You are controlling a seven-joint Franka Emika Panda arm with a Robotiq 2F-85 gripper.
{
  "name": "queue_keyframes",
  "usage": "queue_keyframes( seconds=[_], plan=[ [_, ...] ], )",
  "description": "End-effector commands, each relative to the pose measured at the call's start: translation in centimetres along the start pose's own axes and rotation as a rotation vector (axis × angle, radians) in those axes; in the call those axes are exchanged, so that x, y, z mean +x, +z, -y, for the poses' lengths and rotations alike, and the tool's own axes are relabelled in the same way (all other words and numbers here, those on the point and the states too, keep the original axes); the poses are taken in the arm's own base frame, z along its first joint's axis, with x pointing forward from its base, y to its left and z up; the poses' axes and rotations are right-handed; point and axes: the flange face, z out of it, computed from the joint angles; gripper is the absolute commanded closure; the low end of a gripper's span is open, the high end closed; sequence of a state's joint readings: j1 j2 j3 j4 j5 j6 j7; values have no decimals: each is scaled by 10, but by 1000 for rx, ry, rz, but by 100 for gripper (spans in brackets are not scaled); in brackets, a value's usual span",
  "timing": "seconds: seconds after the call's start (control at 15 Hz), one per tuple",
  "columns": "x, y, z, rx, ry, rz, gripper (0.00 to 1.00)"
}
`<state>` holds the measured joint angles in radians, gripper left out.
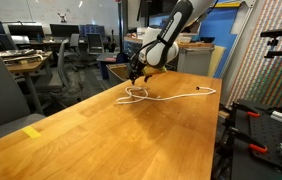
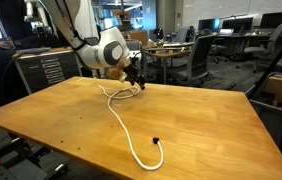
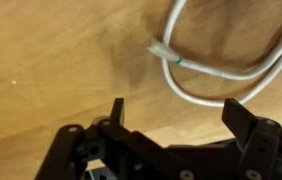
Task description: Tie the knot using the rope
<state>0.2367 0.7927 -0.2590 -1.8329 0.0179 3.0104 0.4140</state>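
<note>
The white rope [image 1: 173, 96] lies on the wooden table [image 1: 101, 140], loosely looped at one end [image 1: 136, 96]. From there it trails across the wood to a dark-tipped end [image 2: 156, 141] near the edge. My gripper [image 1: 134, 76] hangs just above the looped part, which also shows in the other exterior view [image 2: 136, 82]. In the wrist view the gripper [image 3: 174, 105] is open, its two dark fingers [image 3: 117, 108] spread wide over bare wood. Curved rope strands [image 3: 221, 71] and a rope tip [image 3: 159, 47] lie just beyond the fingertips, and nothing is held.
A yellow tape mark [image 1: 31, 131] sits near a table corner. Office chairs [image 2: 196, 55] and desks stand beyond the far edge. A tripod and gear [image 1: 271, 110] stand beside the table.
</note>
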Motion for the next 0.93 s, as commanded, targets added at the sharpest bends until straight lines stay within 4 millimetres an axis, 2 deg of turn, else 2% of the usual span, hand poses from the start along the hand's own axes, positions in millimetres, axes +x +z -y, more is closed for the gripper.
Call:
queue_keyframes(
  seconds=[0.0,0.07,0.13,0.4,0.87],
  plan=[
    [22,6,10,53,-37,-47,0],
    [23,6,9,31,-99,-20,0],
    [9,4,7,27,-40,-25,0],
    [18,9,5,7,-54,-62,0],
    [2,39,-4,-77,-31,41,0]
  ],
)
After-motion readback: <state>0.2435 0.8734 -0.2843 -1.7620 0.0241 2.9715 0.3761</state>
